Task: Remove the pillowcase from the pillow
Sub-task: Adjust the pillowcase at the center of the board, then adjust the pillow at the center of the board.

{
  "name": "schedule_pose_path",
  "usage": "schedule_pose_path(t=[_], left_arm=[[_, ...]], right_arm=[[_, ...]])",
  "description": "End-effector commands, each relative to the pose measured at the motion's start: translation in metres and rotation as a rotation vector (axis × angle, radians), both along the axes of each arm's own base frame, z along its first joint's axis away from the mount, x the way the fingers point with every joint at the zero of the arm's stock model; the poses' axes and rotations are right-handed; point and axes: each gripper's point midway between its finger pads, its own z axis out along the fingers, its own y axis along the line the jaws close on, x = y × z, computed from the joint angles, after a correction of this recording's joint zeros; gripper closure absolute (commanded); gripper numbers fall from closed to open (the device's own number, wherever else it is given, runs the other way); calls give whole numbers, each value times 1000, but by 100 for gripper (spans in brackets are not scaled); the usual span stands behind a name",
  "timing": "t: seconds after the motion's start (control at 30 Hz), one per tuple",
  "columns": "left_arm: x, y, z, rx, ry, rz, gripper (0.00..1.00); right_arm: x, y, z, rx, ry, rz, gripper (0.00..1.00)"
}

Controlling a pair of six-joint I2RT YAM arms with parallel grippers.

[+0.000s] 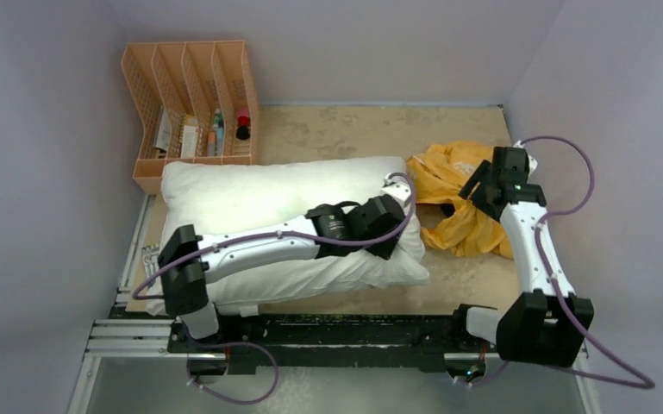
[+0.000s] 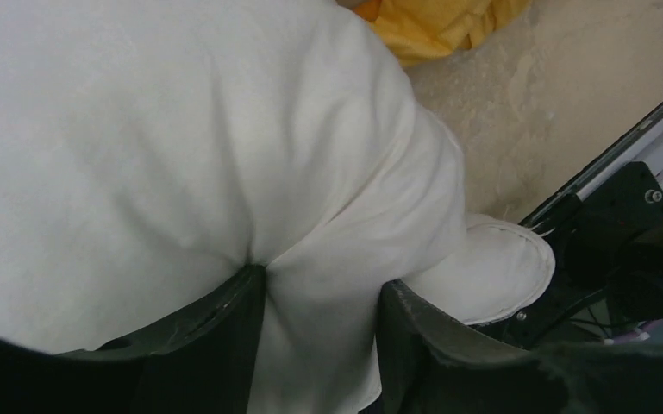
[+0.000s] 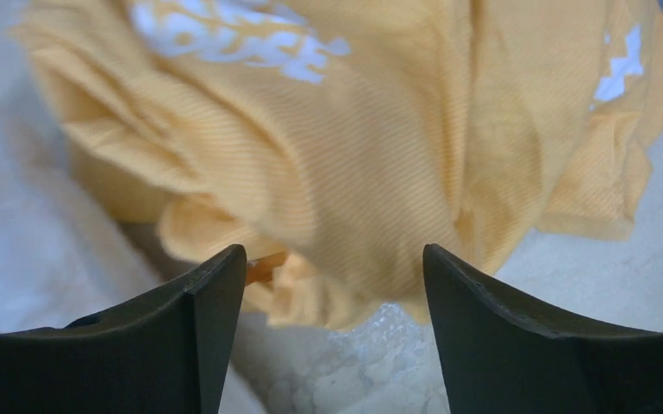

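Top external: left gripper (image 2: 323, 289) pinches fabric of the bare pillow (image 1: 259, 207); right gripper (image 3: 332, 267) hangs released over the crumpled pillowcase (image 1: 457, 185) near the right edge of the bench (image 1: 328, 129).

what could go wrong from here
The left gripper is pinching a fold of the pillow, whose corner already sits by the rail; a pull could drag it off the table. The right gripper hangs open over the crumpled pillowcase; a shallow grab may catch only a loose fold.
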Motion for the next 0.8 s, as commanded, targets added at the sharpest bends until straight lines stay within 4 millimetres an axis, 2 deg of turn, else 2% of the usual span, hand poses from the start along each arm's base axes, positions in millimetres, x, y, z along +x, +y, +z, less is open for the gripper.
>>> schedule_pose_path(t=[0.0, 0.07, 0.2, 0.3, 0.4, 0.43, 0.5, 0.57, 0.63, 0.67, 0.73, 0.77], left_arm=[[-22, -16, 57, -62, -62, -99, 44], [-15, 11, 90, -112, -123, -36, 37], [11, 78, 139, -138, -203, 140, 32], [38, 129, 145, -98, -245, 309, 31], [69, 179, 129, -33, -223, 489, 27], [78, 196, 121, -6, -204, 544, 27], [90, 224, 105, 36, -181, 618, 27], [98, 243, 90, 28, -141, 660, 27], [102, 252, 63, 4, -77, 680, 27], [103, 254, 57, -23, -52, 694, 27], [95, 258, 30, -18, 9, 708, 28], [91, 259, 23, -17, 28, 713, 28]], right_arm=[[14, 36, 76, 93, -230, 206, 12], [13, 56, 88, 169, -268, 275, 2], [10, 93, 100, 334, -333, 394, 2], [9, 126, 108, 459, -398, 512, 7], [8, 152, 111, 490, -399, 575, 9], [5, 167, 113, 492, -389, 621, 9], [-1, 192, 115, 503, -374, 701, 9], [-9, 217, 110, 516, -350, 781, 11], [-15, 232, 89, 491, -278, 824, 16], [-19, 234, 71, 459, -205, 817, 20], [-31, 225, 28, 359, -18, 758, 26], [-40, 218, 8, 309, 66, 727, 30]])
